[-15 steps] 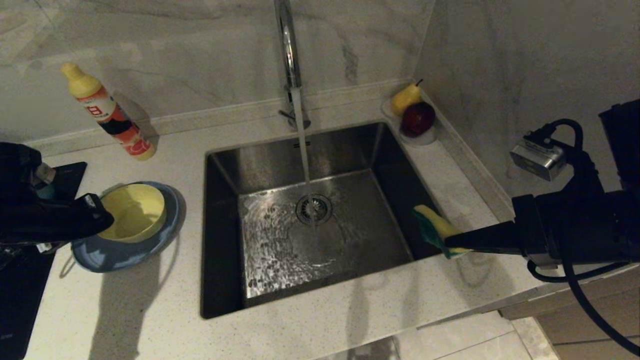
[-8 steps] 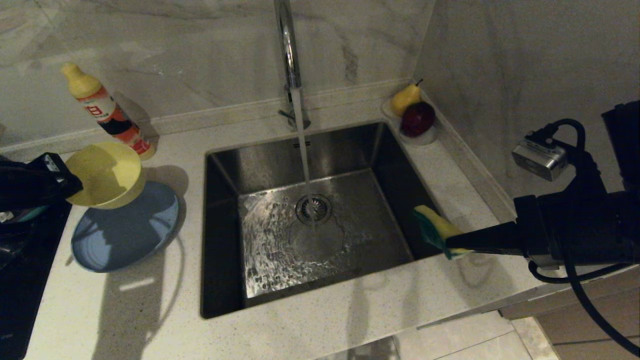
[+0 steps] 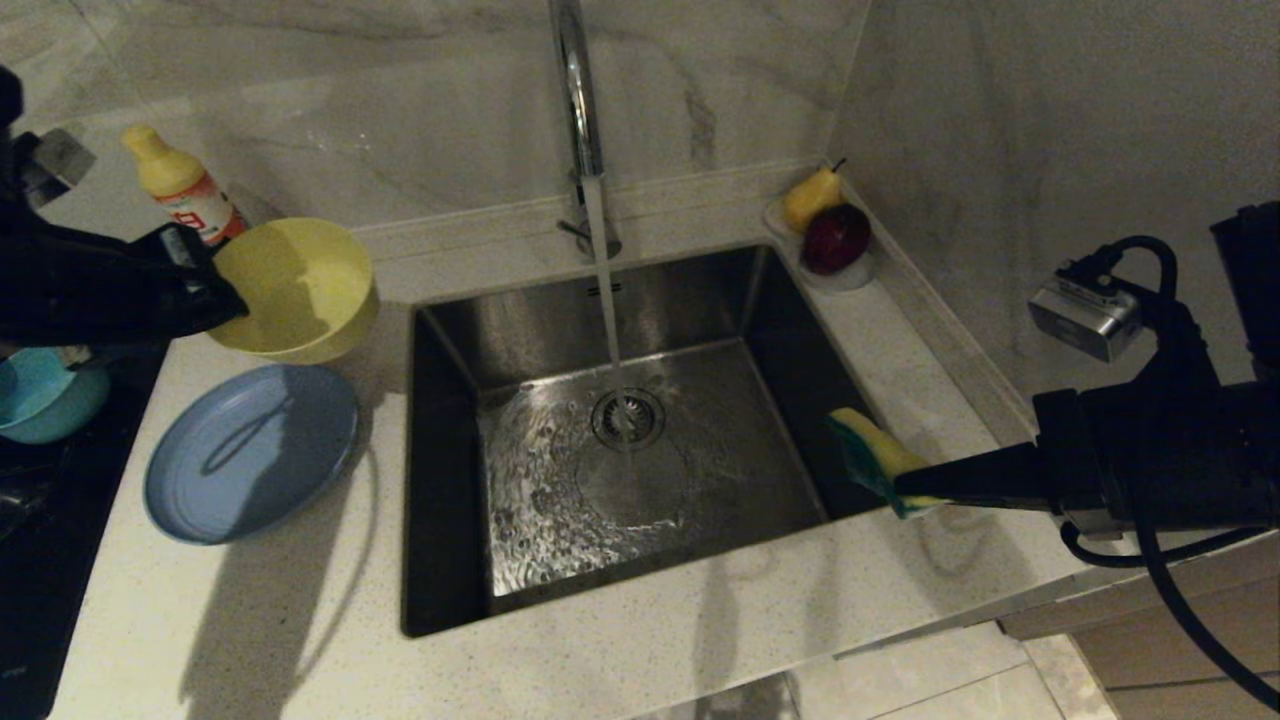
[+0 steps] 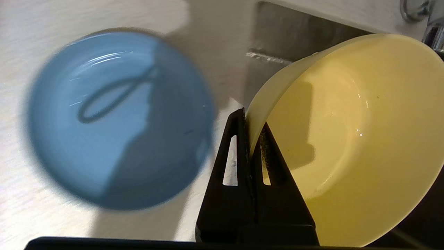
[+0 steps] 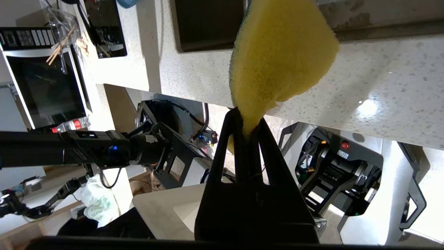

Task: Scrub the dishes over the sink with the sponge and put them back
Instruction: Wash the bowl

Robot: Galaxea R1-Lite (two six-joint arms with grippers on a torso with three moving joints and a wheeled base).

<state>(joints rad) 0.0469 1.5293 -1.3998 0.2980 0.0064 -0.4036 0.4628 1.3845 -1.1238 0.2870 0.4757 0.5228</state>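
Gripping yellow bowl (image 3: 295, 290), left gripper (image 3: 215, 290); sponge (image 3: 870, 460) in right gripper (image 3: 905, 490)

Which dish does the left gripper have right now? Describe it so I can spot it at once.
Start at the steel sink and look past its far-left corner. There the left gripper is clamped on the rim of the pale yellow bowl, held tilted above the counter. Its neighbours are blue: the flat light-blue plate lies on the counter below it, and the teal bowl sits at the left edge.
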